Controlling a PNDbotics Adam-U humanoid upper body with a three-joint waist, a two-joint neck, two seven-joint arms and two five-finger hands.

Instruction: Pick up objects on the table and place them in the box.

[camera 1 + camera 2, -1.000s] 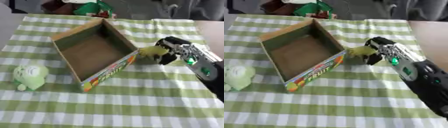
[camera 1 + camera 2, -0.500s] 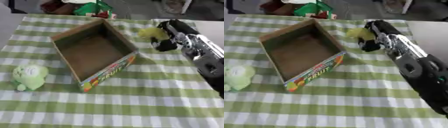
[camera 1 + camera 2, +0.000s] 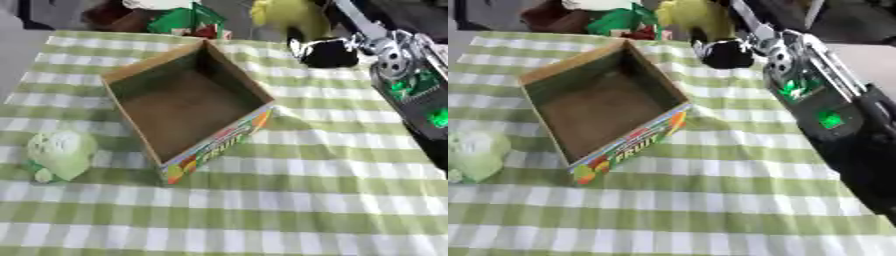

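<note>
An open cardboard box [image 3: 188,102] with a colourful fruit print on its front wall stands empty on the checked cloth, left of centre. My right hand [image 3: 329,51] is raised beyond the box's far right corner, near the table's far edge. Its fingers are curled on a yellow soft thing [image 3: 282,14] that sticks up to the top edge of the view. A pale green plush toy [image 3: 59,154] lies on the cloth to the left of the box. My left hand shows in neither view.
The table is covered with a green and white checked cloth [image 3: 289,200]. Green and red packaging [image 3: 188,21] and a dark thing lie just past the far edge behind the box.
My right hand has lifted the yellow thing from beside the box's right wall and carried it up and away, toward the far edge. The box and green toy have not moved.
</note>
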